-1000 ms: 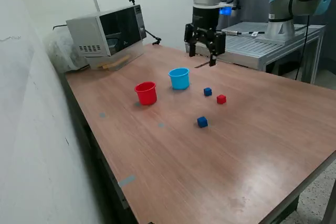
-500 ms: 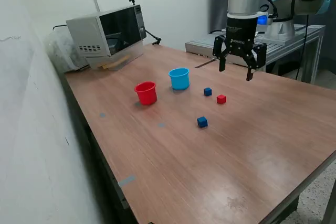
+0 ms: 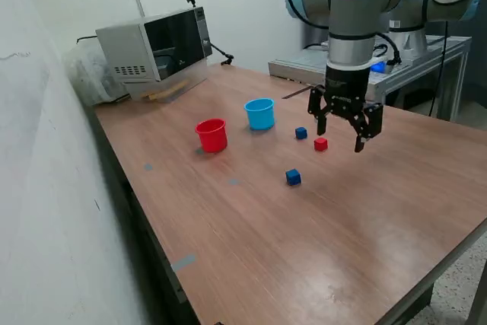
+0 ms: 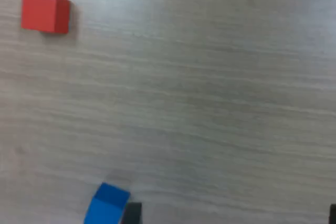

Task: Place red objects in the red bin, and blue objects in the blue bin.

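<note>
In the exterior view a red cup [image 3: 211,135] and a light blue cup [image 3: 259,113] stand side by side on the wooden table [image 3: 251,241]. To their right lie a small red cube [image 3: 320,143] and two dark blue cubes [image 3: 301,133] [image 3: 293,177]. My gripper [image 3: 340,141] hangs open, fingers pointing down, just to the exterior view's right of the red cube and slightly above the table, holding nothing. The wrist view shows the red cube [image 4: 44,12], one blue cube [image 4: 106,203] and a dark fingertip [image 4: 132,214] at the picture's edge.
A microwave [image 3: 156,47] sits at the table's back corner, at the exterior view's left. A second robot arm [image 3: 426,5] stands on a metal bench [image 3: 396,62] behind the table. A wall runs along the exterior view's left side.
My gripper has swung from behind the blue cup toward the exterior view's right, then come forward and lower beside the red cube. Cups and cubes have not moved.
</note>
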You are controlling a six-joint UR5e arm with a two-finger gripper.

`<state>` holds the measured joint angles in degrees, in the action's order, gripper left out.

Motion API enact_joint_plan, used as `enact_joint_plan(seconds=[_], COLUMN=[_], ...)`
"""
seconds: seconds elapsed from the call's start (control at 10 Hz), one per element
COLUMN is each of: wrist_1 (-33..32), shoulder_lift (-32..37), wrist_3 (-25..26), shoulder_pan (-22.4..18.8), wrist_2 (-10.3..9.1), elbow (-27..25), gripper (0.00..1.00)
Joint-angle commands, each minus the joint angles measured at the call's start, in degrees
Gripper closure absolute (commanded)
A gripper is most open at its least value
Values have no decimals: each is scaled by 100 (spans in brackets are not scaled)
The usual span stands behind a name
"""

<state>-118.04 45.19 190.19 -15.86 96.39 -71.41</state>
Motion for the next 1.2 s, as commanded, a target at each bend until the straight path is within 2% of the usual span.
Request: enact_joint_plan(seconds=[0.0,0.2,0.4,0.8,1.1], wrist_1=[-105,-97,-97,-105,-79], shoulder_lift=[-396,-511,-520,-590,-757], wrist_3=[518,536,860,1343,1371], shoulder_pan=[110,258,522,540,514], wrist_2=[3,29,81,64,47], elbow=[118,206,259,427,444], gripper=[0,0,0,0,0])
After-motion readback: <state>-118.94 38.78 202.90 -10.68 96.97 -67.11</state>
